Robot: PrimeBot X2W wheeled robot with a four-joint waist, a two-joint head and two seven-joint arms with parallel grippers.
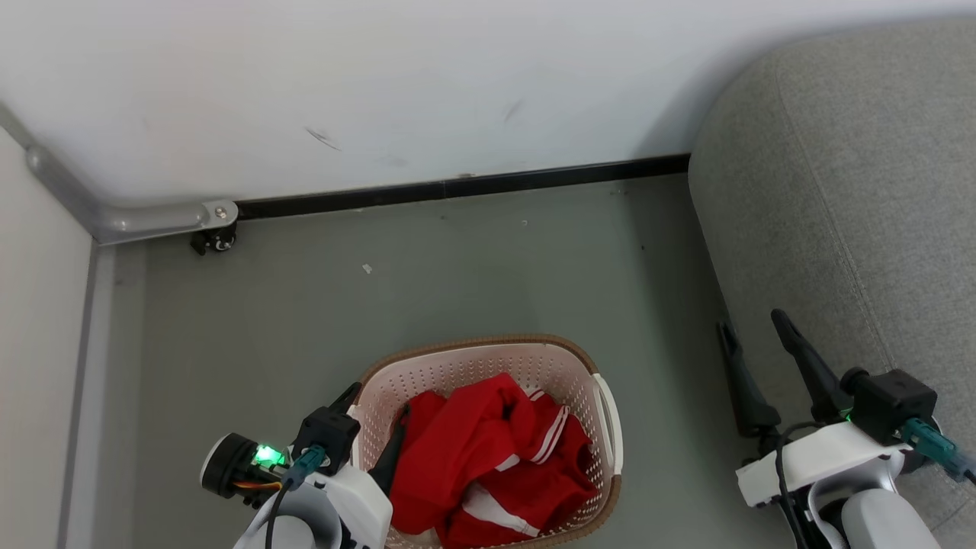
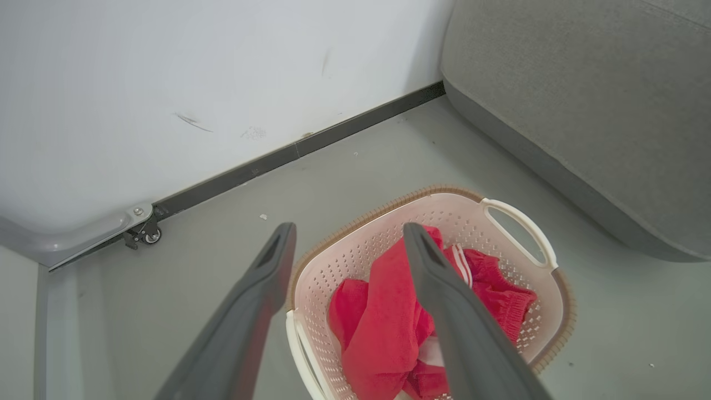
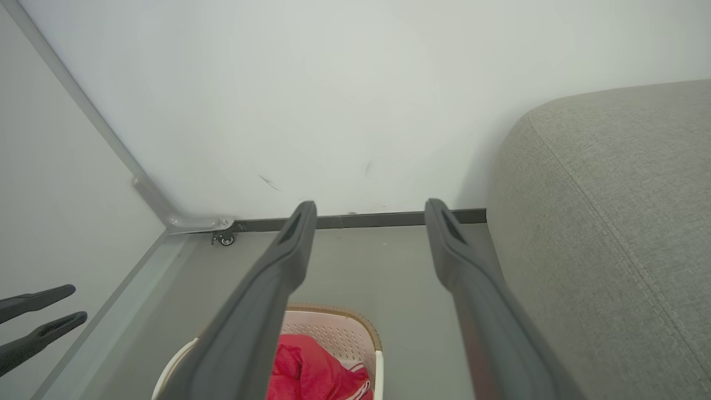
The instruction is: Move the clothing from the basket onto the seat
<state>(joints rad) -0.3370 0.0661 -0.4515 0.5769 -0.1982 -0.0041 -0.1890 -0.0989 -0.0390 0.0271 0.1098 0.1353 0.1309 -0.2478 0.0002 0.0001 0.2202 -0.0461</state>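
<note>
Red clothing [image 1: 488, 457] with white stripe trim lies crumpled in the cream basket [image 1: 473, 358] at lower centre, near the grey seat [image 1: 854, 191] at right. Both the left hand [image 2: 350, 229] and right hand [image 1: 749, 320] gape wide, empty. The frame's bottom cuts off the basket's near edge.

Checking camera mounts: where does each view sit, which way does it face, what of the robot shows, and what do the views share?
Head view: on the head, facing forward and down at the floor and a basket of red clothing; open left gripper lower left, open right gripper lower right.
Left wrist view: on the left wrist, looking along its fingers down at the basket.
Right wrist view: on the right wrist, facing the wall corner along its own fingers; left gripper's tips at the left edge.
Shared: all three see basket, clothing, sofa.
</note>
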